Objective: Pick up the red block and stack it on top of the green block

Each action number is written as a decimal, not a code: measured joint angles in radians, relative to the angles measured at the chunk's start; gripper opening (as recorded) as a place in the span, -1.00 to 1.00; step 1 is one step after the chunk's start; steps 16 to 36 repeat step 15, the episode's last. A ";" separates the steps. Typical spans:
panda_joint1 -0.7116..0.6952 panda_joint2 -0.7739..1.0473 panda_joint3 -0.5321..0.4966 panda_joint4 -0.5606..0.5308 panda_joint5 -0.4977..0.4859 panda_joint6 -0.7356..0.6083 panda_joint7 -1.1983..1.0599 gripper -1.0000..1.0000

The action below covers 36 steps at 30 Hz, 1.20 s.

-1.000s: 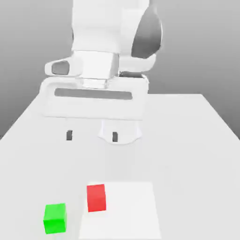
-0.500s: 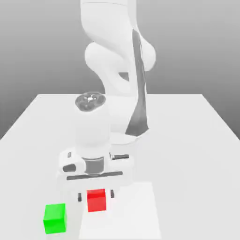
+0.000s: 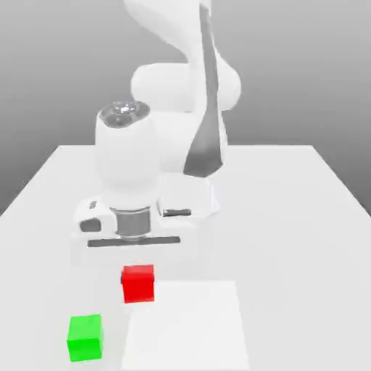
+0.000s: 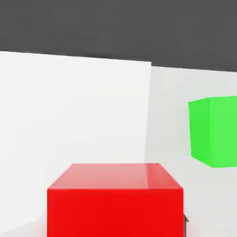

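The red block (image 3: 138, 285) is held clamped between the tips of the pincer (image 3: 138, 277), at six o'clock from the hand's body (image 3: 134, 250) in the exterior view, with the green block (image 3: 85, 338) seen toward half past seven.
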 joint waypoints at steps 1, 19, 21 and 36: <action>-0.009 0.007 -0.007 0.023 0.003 -0.017 0.025 -1.00; -0.074 0.211 -0.024 0.170 0.063 0.040 0.144 1.00; -0.074 0.211 -0.024 0.170 0.063 0.040 0.144 1.00; -0.074 0.211 -0.024 0.170 0.063 0.040 0.144 1.00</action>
